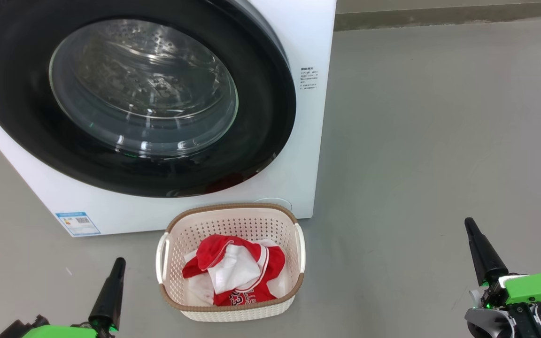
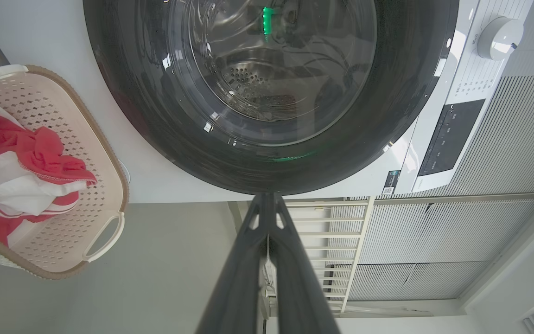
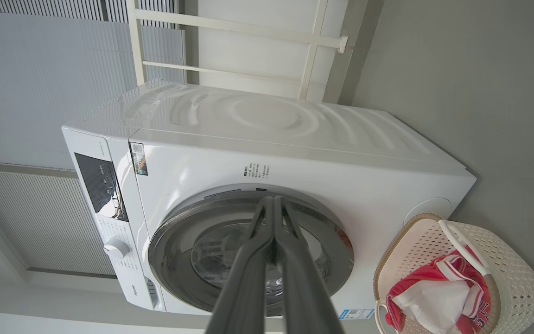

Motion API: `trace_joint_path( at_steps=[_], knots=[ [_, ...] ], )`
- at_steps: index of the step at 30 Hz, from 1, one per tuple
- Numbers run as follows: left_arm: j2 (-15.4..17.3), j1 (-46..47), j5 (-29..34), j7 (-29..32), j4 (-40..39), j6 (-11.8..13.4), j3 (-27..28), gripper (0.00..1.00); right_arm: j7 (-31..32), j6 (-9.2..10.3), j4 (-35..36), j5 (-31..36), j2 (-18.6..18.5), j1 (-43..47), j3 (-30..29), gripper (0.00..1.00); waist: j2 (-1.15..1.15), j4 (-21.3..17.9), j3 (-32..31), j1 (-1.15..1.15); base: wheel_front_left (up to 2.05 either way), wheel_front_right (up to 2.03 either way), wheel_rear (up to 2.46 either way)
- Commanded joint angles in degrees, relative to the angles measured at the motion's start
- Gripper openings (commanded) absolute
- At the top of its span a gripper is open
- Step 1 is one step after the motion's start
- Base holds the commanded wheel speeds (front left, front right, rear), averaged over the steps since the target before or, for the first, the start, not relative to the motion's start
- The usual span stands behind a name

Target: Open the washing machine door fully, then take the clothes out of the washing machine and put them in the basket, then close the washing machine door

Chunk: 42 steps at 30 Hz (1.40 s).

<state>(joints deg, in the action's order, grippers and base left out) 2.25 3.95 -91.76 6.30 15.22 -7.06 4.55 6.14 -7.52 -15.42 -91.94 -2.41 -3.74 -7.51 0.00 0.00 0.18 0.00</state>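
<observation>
The clothes (image 1: 235, 272) are seen in the basket (image 1: 233, 207), the washing machine door (image 1: 143, 89) is judged shut, left tool (image 1: 119, 263) and right tool (image 1: 470, 225) are pinched closed, empty; only a latch check is deemed left.

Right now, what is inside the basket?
The basket holds crumpled red and white clothes, white lettering showing on one. They cover most of its floor, so anything beneath them, and how many garments there are, cannot be told.
</observation>
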Motion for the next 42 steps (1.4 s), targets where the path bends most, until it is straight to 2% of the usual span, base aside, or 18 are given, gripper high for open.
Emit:
trace_joint_path(
  at_steps=[1,42],
  knots=[
    [0.6,2.2,-0.4,0.2,-1.2,-0.4,2.0,0.00,0.3,0.03,1.4,-0.2,-0.5,-2.4,1.0,0.00,0.00,0.0,0.0,0.00,0.00,0.00,0.00],
    [0.6,2.2,-0.4,0.2,-1.2,-0.4,2.0,0.00,0.3,0.03,1.4,-0.2,-0.5,-2.4,1.0,0.00,0.00,0.0,0.0,0.00,0.00,0.00,0.00]
  ],
)
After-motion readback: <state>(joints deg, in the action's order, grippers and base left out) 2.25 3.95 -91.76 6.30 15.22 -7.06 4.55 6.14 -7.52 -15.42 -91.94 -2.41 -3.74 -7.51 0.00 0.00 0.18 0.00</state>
